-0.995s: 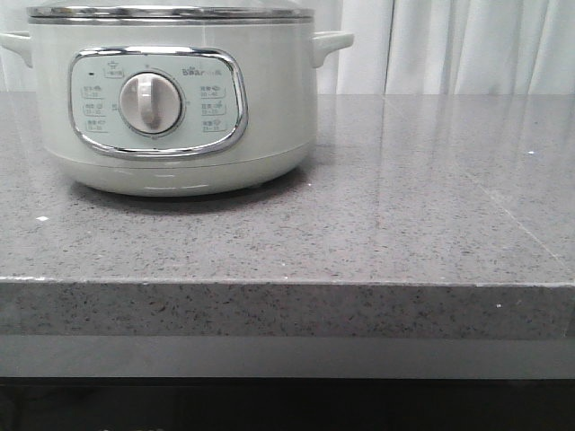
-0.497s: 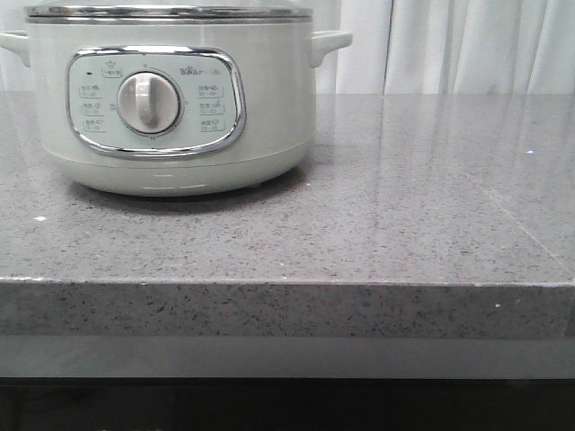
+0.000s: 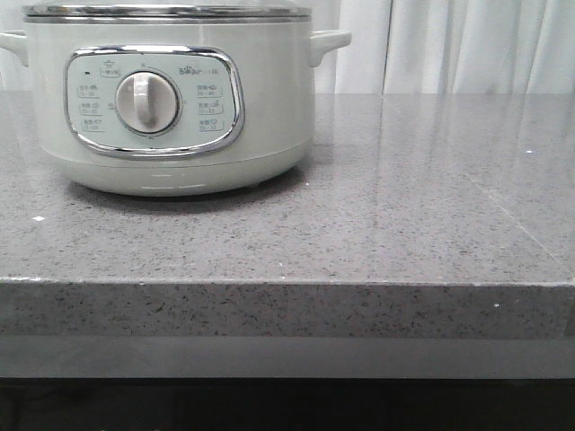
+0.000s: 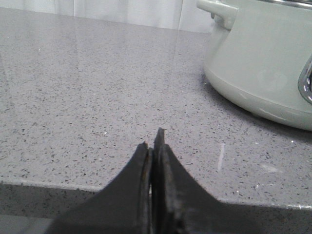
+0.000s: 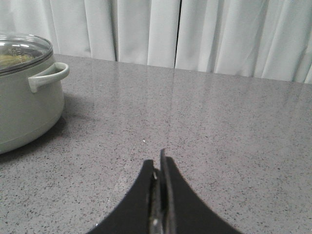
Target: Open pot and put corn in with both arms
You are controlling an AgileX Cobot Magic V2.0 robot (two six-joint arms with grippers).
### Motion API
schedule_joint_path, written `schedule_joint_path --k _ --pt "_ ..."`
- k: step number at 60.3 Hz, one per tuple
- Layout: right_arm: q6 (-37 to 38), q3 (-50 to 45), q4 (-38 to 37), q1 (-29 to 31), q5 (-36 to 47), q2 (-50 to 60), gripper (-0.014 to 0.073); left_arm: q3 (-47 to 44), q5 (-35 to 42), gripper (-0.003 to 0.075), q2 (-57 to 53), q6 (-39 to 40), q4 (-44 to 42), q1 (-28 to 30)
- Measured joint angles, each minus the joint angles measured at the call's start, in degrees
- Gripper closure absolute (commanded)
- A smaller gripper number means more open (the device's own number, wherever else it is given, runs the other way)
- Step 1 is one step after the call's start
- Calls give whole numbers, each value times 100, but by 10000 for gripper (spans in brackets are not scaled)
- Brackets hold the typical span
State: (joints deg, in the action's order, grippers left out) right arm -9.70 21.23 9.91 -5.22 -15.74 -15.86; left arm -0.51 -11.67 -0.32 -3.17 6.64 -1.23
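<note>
Pot (image 3: pixel 171 99) sat at the left of the grey speckled countertop (image 3: pixel 386 224) in the front view, its chrome-framed control panel (image 3: pixel 154 101) and central dial (image 3: pixel 146 101) facing the camera, and its steel-rimmed lid (image 3: pixel 166 12) was on. Side handles stuck out at both sides of the body. White curtains (image 3: pixel 449 45) hung behind the counter. In the right wrist view the lid showed as clear glass with something yellowish under it, too dim to name. The left gripper (image 4: pixel 154 141) hung low over the near edge of the counter, its black fingers pressed together on nothing, the pot off to one side. The right gripper (image 5: pixel 159 163) was likewise pinched closed and empty above bare stone, well apart from the pot.
</note>
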Motion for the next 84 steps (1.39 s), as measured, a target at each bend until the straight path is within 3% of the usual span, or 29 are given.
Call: schedule_joint_path --k 62,84 --pt "0 -39 0 0 53 0 652 0 10 738 0 0 13 0" --pt "171 -1338 -385 0 701 368 652 0 10 738 0 9 13 0"
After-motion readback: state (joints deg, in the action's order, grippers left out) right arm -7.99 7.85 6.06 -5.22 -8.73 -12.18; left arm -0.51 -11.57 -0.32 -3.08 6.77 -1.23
